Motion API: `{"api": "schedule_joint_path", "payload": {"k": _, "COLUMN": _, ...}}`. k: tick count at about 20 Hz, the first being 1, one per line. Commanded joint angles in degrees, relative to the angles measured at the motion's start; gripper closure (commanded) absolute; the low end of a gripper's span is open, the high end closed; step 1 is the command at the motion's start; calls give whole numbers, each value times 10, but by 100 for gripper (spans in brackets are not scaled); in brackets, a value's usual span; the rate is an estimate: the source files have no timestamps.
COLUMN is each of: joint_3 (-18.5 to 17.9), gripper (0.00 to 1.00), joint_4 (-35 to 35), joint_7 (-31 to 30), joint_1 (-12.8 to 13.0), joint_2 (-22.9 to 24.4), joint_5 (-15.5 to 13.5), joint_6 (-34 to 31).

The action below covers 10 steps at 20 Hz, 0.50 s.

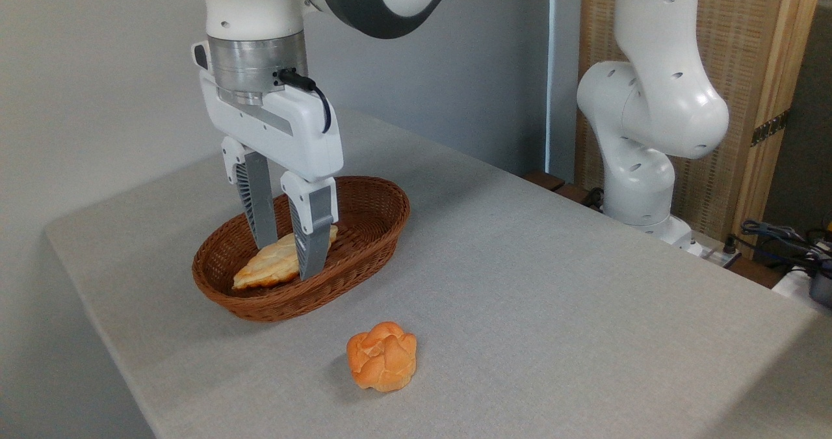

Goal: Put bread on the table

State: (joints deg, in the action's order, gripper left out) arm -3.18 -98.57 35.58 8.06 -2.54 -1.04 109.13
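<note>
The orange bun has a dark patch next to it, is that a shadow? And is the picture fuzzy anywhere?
Camera view: yes, the bun casts a soft shadow to its left on the table; the basket shades the cloth too. Light is even, with no glare. The bread and gripper look sharp; only the cables at the far right look soft.

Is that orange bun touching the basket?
Apart. The camera view shows the orange bun on the table, with a bare grey strip between it and the basket.
</note>
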Motion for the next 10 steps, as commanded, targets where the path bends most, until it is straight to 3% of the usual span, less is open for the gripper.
{"api": "schedule_joint_path", "payload": {"k": 1, "joint_3": -15, "gripper": 0, "joint_4": 5, "joint_7": -1, "joint_1": 5, "joint_2": 7, "joint_5": 3, "joint_6": -9}}
{"api": "schedule_joint_path", "payload": {"k": 10, "joint_3": -10, "gripper": 0, "joint_4": 5, "joint_7": -2, "joint_1": 6, "joint_2": 6, "joint_5": 3, "joint_6": -9}}
